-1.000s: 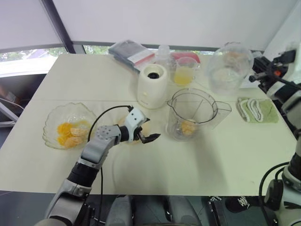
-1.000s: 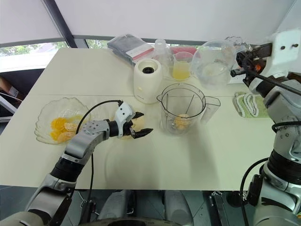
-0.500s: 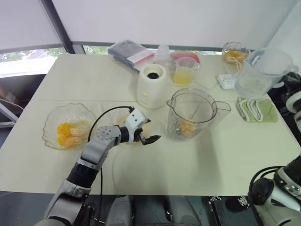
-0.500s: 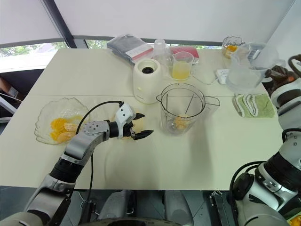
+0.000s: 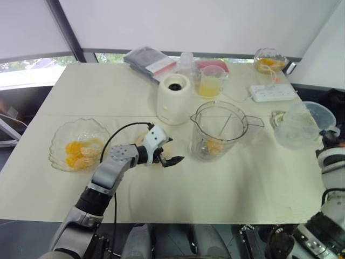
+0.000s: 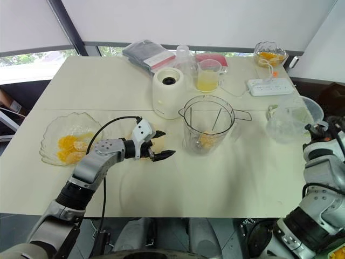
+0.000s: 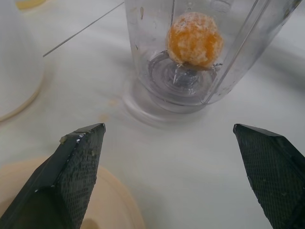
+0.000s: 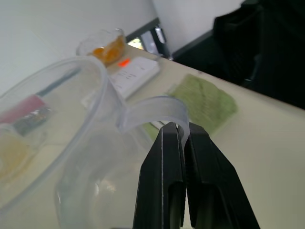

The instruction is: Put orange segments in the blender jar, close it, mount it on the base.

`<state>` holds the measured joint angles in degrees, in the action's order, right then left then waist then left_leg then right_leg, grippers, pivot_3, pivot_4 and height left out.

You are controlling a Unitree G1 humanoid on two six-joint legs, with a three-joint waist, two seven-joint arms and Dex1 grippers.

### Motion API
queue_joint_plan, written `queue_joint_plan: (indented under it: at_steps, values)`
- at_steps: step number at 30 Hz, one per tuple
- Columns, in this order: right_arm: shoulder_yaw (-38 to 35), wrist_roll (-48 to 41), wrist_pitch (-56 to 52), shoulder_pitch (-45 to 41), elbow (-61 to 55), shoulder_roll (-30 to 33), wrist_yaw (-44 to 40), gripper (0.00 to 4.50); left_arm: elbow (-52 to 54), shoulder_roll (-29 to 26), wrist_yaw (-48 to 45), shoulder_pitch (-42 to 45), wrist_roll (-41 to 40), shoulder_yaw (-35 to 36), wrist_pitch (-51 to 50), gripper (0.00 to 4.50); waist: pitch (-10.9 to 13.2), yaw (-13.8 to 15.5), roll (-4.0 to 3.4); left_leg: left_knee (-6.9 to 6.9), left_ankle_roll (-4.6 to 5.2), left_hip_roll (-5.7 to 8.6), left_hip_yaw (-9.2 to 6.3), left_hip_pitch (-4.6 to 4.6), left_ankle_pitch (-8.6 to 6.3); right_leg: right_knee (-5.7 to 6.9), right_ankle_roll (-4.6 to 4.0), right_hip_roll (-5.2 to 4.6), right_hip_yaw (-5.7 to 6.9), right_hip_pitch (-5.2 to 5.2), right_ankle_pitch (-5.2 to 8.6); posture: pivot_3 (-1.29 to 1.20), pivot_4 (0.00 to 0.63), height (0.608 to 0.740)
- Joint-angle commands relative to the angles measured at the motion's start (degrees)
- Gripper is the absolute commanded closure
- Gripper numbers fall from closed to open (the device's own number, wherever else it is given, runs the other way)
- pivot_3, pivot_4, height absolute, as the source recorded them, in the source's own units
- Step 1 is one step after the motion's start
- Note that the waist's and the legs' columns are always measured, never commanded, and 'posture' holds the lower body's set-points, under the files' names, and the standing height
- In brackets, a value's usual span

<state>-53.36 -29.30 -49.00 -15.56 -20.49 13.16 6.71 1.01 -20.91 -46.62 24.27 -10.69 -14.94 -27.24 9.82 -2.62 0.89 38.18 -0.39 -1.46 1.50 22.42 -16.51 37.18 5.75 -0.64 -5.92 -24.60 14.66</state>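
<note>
Pale table (image 5: 242,183) by windows: your right gripper (image 8: 183,130), clamped on the clear jug's handle (image 5: 296,127), has dropped to mid-right; left gripper (image 5: 172,150) stays spread wide, empty, beside the centre-frame blender jar (image 5: 218,129).

The cream table (image 5: 226,189) carries a glass bowl (image 5: 59,141) of orange segments (image 5: 78,155) at the near left. A white blender base (image 5: 174,99) stands mid-table, with the blender jar (image 5: 199,137) just right of it and nearer. Along the far edge lie grey packets (image 5: 150,60), a measuring cup (image 5: 211,81), a power strip (image 5: 272,93) and a small glass bowl (image 5: 270,58).
</note>
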Motion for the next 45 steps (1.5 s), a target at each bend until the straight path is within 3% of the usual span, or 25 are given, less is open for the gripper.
queue_joint_plan:
  at_steps: [1, 14, 36, 40, 45]
  values:
    - [-0.2, 0.9, 8.1, 2.0, 1.5, -1.0, 0.3, 4.48, 3.2, -0.3, 0.0, -0.5, -0.5, 0.1, -0.4, 0.00, 0.0, 0.0, 0.00, 0.00, 0.00, 0.00, 0.00, 0.00, 0.00, 0.00, 0.00, 0.00, 0.00, 0.00, 0.00, 0.00, 0.150, 0.740]
    - [1.5, 0.9, 24.7, 2.5, 14.9, -0.8, 2.6, 4.48, 6.8, -1.1, 0.8, -2.2, -0.7, 0.3, -2.7, 0.00, 0.0, -0.8, -0.05, 0.00, 0.00, 0.01, 0.04, -0.05, 0.01, 0.01, 0.00, 0.01, -0.07, 0.02, 0.00, 0.00, 0.150, 0.740]
    - [7.1, 1.1, 26.1, 7.7, 22.3, -1.1, 4.8, 4.48, 8.8, -1.9, 1.8, -4.2, -0.4, 0.3, -3.0, 0.00, 0.0, -1.4, -0.06, 0.00, 0.00, -0.03, 0.02, -0.06, 0.01, -0.03, -0.01, 0.01, -0.09, 0.06, 0.01, 0.00, 0.150, 0.740]
    - [7.6, 0.3, 26.3, 9.0, 21.4, -1.1, 5.1, 3.10, 8.4, -1.9, 1.7, -4.1, -0.3, 0.3, -2.7, 0.00, 0.0, -1.3, -0.05, 0.00, 0.00, -0.03, 0.02, -0.12, 0.01, -0.04, -0.02, 0.01, -0.09, 0.12, 0.01, 0.00, 0.150, 0.740]
    - [8.8, -1.0, 24.7, 11.0, 17.8, -0.8, 4.3, 0.37, 7.7, -1.7, 1.4, -4.1, -0.2, 0.0, -2.0, 0.00, 0.0, -1.4, -0.06, 0.00, 0.00, -0.05, 0.04, -0.10, 0.01, -0.07, -0.01, 0.00, -0.11, 0.12, 0.02, 0.00, 0.150, 0.740]
